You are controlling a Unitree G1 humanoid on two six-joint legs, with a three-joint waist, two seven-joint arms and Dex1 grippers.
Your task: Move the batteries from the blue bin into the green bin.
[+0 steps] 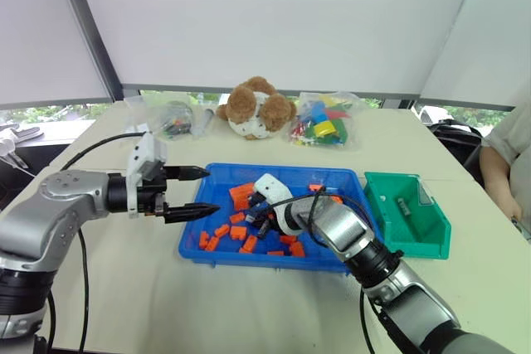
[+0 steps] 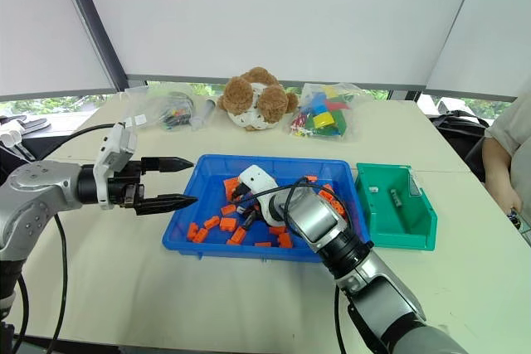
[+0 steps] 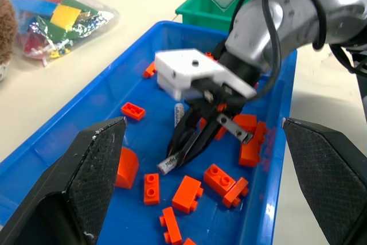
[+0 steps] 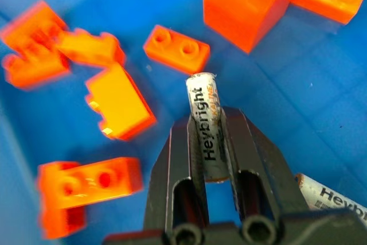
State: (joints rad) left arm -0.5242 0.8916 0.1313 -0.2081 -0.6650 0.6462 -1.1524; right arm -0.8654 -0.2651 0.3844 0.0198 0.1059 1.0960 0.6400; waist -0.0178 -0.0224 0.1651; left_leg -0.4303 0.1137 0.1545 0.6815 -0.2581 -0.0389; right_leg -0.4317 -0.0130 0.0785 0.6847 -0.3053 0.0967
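The right gripper point(image 4: 207, 142) reaches down into the blue bin point(image 1: 197, 220), its two black fingers clamped on a silver-grey battery point(image 4: 205, 125) that projects forward from between the tips; the wrist view shows the lettered label running along its length. In the left wrist view the same battery point(image 3: 171, 161) hangs tilted from the fingertips, its lower end close to the blue floor — whether it touches cannot be told. A second battery point(image 4: 328, 194) lies on the bin floor just beside the gripper, partly hidden by a finger.

Orange toy bricks point(image 1: 241, 196) are scattered over the bin floor around the gripper, several of them just beside the held battery.

The left gripper point(image 1: 196, 193) hovers level beside the left edge of the blue bin, above the table point(image 1: 124, 288), its fingers spread apart and holding nothing.

The green bin point(image 1: 431, 230) stands on the table just to the right of the blue bin, with one battery point(image 1: 404, 206) lying inside it.

At the far side of the table sit a brown-and-white plush toy point(image 1: 257, 107), a clear bag of coloured blocks point(image 1: 322, 123) to its right, and another clear bag point(image 1: 172, 118) to its left. A person's arm point(image 1: 498, 173) shows at the right edge — near the green bin's side of the table.
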